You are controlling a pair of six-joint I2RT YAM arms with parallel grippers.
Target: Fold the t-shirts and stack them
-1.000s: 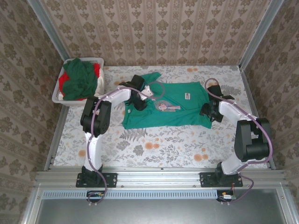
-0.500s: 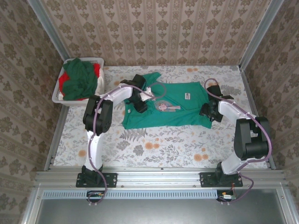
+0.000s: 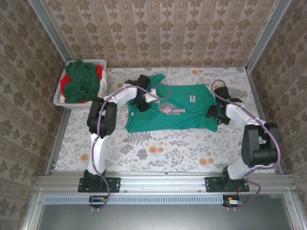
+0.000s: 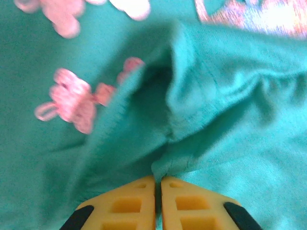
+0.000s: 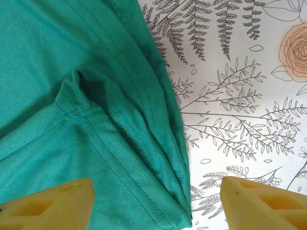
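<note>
beige damask wallpaper walls [image 3: 158, 28] on three sides, metal corner posts [image 3: 267, 33]. surface [image 3: 168, 148] has a white floral cover with grey ferns and orange blooms. aluminium rail [image 3: 163, 183] along the near edge. soft even light.

Lab test cell dressed as a home.
Enclosed by damask-wallpapered panels [image 3: 158, 33] in aluminium framing [image 3: 163, 181]; bench [image 3: 168, 148] covered in floral print; white laundry basket [image 3: 102, 87] placed at far left.

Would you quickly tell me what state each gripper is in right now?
Left gripper: shut on a fold of the teal t-shirt.
Right gripper: open, fingers spread over the shirt's edge.
</note>
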